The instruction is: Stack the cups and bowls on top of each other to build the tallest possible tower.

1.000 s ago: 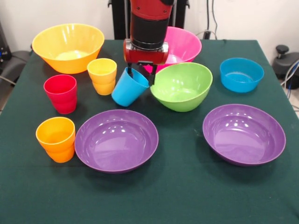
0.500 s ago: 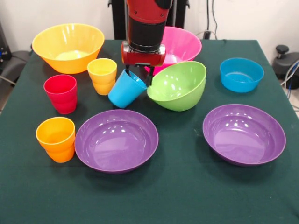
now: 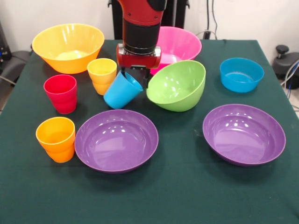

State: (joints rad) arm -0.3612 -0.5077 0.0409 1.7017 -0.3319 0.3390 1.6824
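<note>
A robot gripper (image 3: 137, 77) is open at the rim of a tilted blue cup (image 3: 120, 92) beside a tipped green bowl (image 3: 177, 86).

The jaws are open at the cup's rim, and the cup leans with its mouth up toward the green bowl, just beside it or touching. That bowl is rocked up on its side, likely nudged, so the cup should probably rise clear first, then settle level before any stacking. Relative to the green bowl: the pink bowl (image 3: 184, 43) sits behind it, the small blue bowl (image 3: 241, 74) to the right, and two purple bowls (image 3: 116, 140) (image 3: 244, 134) in front. Yellow (image 3: 102, 75), red (image 3: 61, 93) and orange (image 3: 56, 138) cups and an orange-yellow bowl (image 3: 68, 46) stand to the left. Every container looks empty.
</note>
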